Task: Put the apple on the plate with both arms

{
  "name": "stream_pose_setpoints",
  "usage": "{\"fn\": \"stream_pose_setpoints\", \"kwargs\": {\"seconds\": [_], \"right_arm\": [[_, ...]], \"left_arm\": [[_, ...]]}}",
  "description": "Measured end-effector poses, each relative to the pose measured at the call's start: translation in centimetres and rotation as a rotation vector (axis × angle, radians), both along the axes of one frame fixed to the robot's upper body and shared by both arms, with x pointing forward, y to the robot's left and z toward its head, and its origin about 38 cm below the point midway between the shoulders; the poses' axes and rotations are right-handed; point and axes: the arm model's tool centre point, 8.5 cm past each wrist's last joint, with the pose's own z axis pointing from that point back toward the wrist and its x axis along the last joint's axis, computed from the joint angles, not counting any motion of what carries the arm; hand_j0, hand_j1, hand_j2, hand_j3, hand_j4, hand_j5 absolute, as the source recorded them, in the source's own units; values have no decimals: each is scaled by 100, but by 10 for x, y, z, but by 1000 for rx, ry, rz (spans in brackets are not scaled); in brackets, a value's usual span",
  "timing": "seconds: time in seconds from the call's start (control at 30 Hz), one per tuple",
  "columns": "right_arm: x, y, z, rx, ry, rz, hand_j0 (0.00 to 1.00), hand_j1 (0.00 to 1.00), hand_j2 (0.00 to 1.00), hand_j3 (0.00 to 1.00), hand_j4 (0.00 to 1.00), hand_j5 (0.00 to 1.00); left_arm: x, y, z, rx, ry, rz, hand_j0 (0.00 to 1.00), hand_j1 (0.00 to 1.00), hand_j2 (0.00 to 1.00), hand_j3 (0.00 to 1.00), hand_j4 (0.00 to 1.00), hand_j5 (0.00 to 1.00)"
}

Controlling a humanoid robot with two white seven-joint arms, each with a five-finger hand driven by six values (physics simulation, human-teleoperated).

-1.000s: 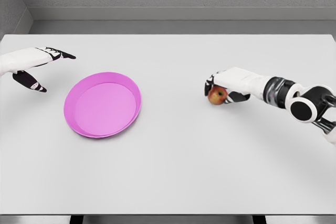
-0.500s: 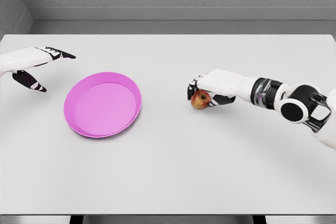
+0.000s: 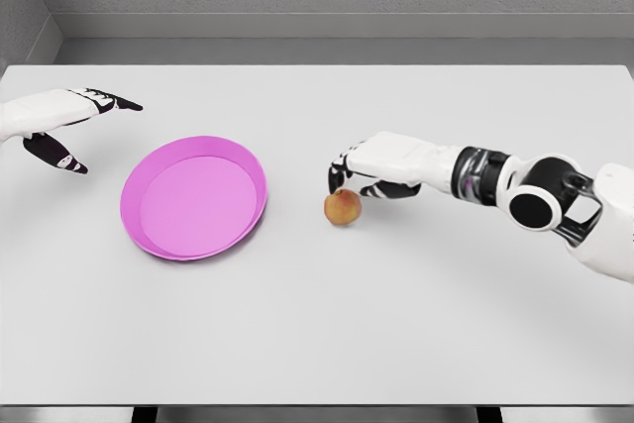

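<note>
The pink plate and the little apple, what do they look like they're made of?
The shallow pink oval plate looks like matte moulded plastic: one even colour, a smooth raised rim, no glare. The small red-and-yellow apple looks like real or imitation fruit with dull, blotchy skin; a render cannot settle which. The flat white table looks like a plain matte laminate, though that is a guess.

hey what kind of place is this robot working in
Probably a bare simulated test cell rather than a real kitchen: a plain white table against blank grey walls, holding only a pink plate and an apple, with flat rendered surfaces and nothing else around.
</note>
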Motion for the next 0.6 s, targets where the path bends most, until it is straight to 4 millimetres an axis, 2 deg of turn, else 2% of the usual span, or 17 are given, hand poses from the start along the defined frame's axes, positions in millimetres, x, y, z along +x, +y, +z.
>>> {"fn": "stream_pose_setpoints", "kwargs": {"seconds": [0.03,0.07,0.17,0.23,0.27,0.33,0.37,0.4,0.47,0.53,0.6], "right_arm": [[0,1,-1,0,2,1,92,92,92,92,92,92],[0,1,-1,-1,3,-1,100,100,100,100,100,100],[2,-5,2,-3,-6,-14,100,100,100,100,100,100],[4,-26,4,-8,-11,-63,100,100,100,100,100,100],[3,-44,-1,-15,0,-103,100,100,100,100,100,100],[-10,-88,-25,-18,58,-211,100,100,100,100,100,100],[-14,-112,-28,-17,67,-270,100,100,100,100,100,100],[-15,-134,-22,-16,52,-323,100,100,100,100,100,100],[-8,-170,10,-3,-31,-388,100,100,100,100,100,100],[-1,-192,41,11,-113,-411,100,100,100,100,100,100],[2,-203,59,16,-159,-418,100,100,100,100,100,100]], "left_arm": [[0,0,0,0,0,0,100,100,100,100,100,100],[0,0,0,0,0,0,100,100,100,100,100,100],[0,1,1,2,-1,2,100,100,100,100,100,100],[0,2,1,9,-1,2,100,100,100,100,100,100],[0,1,1,19,-4,-1,100,100,100,100,100,100],[4,-3,10,37,-26,-13,100,100,100,100,100,100],[10,-10,23,44,-60,-32,100,100,100,100,100,100],[13,-22,32,59,-87,-65,100,100,100,100,100,100],[12,-57,39,96,-127,-164,100,100,100,100,100,100],[9,-95,51,123,-174,-271,100,100,100,100,100,100],[6,-129,57,138,-205,-365,100,100,100,100,100,100]]}}
